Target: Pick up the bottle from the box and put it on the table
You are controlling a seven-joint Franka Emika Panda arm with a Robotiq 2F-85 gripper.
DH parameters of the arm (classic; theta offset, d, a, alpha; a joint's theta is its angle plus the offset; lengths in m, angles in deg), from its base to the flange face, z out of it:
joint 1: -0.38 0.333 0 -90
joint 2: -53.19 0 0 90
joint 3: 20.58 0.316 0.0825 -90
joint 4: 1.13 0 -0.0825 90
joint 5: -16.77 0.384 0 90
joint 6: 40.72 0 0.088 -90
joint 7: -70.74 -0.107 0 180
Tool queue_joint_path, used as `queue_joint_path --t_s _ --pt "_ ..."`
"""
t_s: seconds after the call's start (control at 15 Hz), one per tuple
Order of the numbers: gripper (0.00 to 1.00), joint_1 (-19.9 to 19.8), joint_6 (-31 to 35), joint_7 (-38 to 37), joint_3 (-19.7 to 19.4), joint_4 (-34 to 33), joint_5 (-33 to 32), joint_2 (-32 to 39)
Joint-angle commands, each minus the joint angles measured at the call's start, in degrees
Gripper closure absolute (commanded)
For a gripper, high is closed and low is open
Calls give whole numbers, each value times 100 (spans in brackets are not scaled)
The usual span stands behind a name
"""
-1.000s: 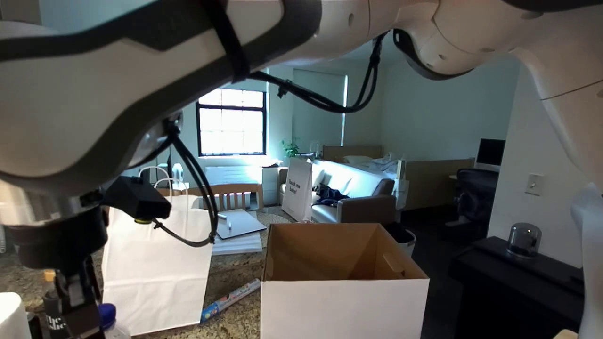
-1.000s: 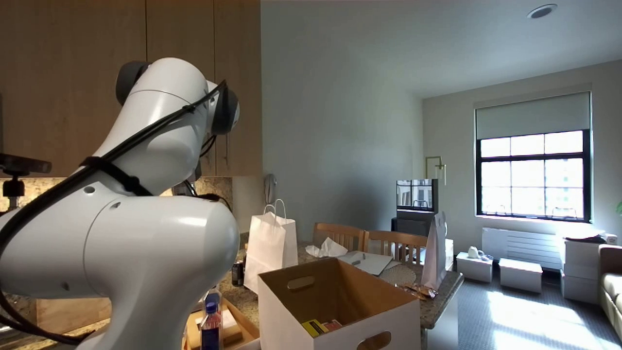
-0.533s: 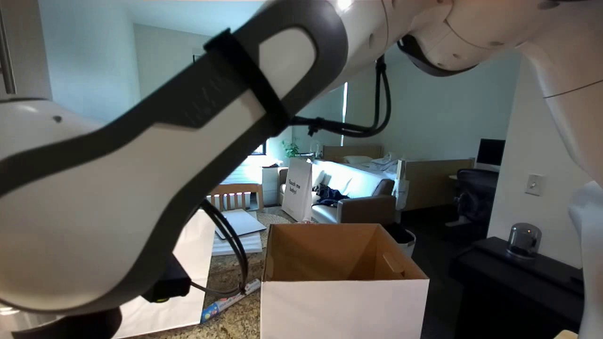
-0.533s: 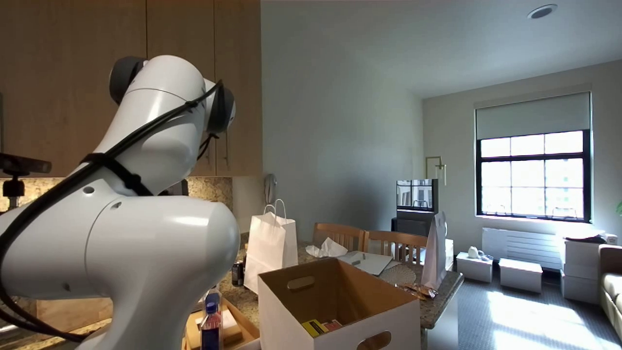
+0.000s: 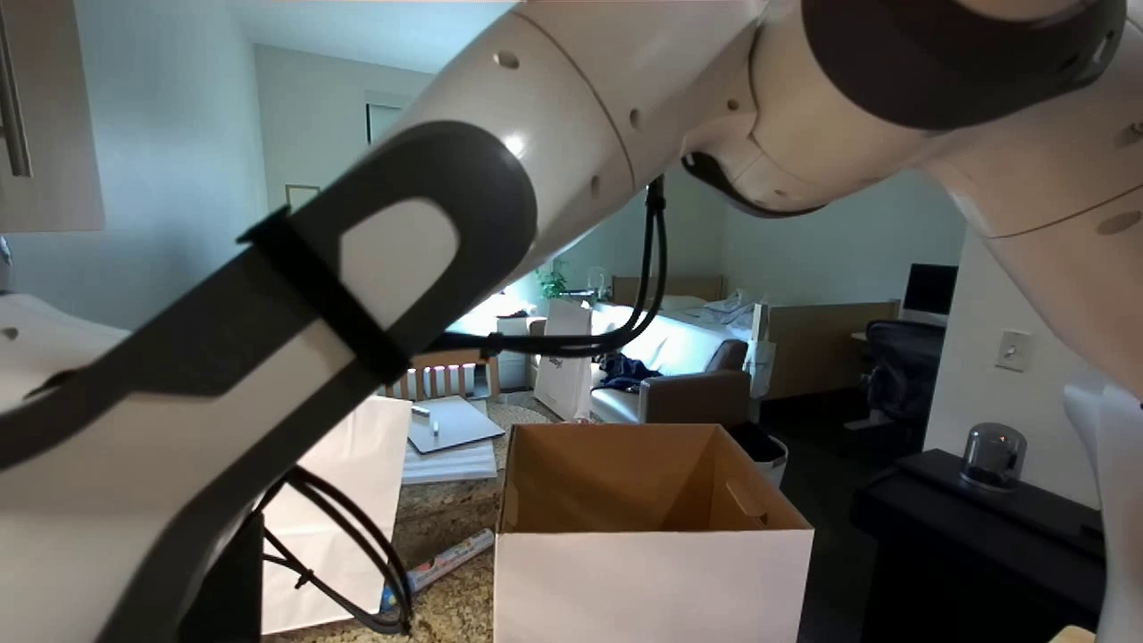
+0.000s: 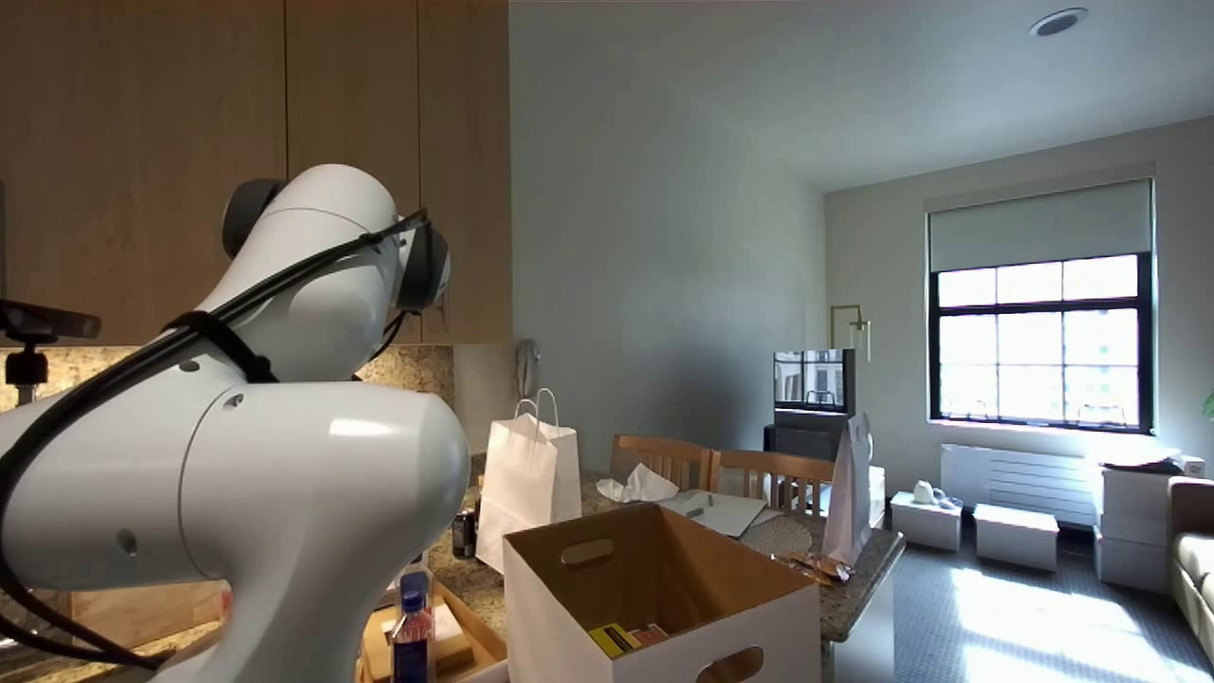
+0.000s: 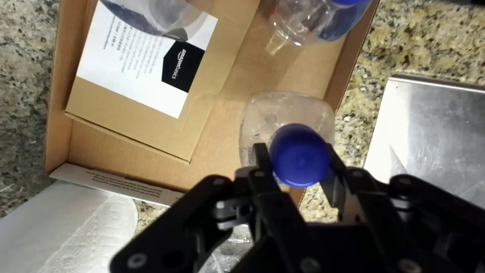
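In the wrist view a clear bottle (image 7: 282, 112) with a blue cap (image 7: 303, 163) stands in a low cardboard box (image 7: 235, 125). My gripper (image 7: 297, 151) has its two fingers against opposite sides of the cap and looks shut on it. I cannot tell whether the bottle is lifted. A second blue-capped bottle (image 7: 314, 19) and a clear, greyish bottle (image 7: 159, 15) are also in the box, at the top. In an exterior view a blue-capped bottle (image 6: 412, 636) stands in the box (image 6: 486, 637). The gripper is hidden or out of frame in both exterior views.
A flat brown carton (image 7: 125, 125) lies in the box. A silver flat object (image 7: 435, 129) lies beside it on the granite counter (image 7: 26, 87). A tall white box (image 5: 652, 580) and a white paper bag (image 5: 339, 536) stand near the arm; a blue tube (image 5: 451, 558) lies between them.
The arm has swung lower and further left in an exterior view. The gripper and a blue cap, in sight there one second ago, are now hidden. The bottle in the box has not visibly moved.
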Motion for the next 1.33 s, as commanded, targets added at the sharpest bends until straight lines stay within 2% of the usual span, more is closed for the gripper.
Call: queue_joint_path --t_s 0.0,0.27,0.33,0.4,0.8,1.0,1.13,1.27 --pt "85 381 -254 -433 -298 -647 -30 527" --pt "86 602 -500 -528 -445 -1132 77 1004" --pt "40 625 -500 -543 -462 -1212 101 1085" --pt "39 624 -452 -555 -467 -1238 127 1128" --pt "2 557 -195 -885 -547 -902 190 856" --pt "0 502 86 -1122 -614 -393 114 349" --pt "0 458 292 -1273 -695 178 13 -248" --pt "0 412 212 -1370 -777 573 -14 -741"
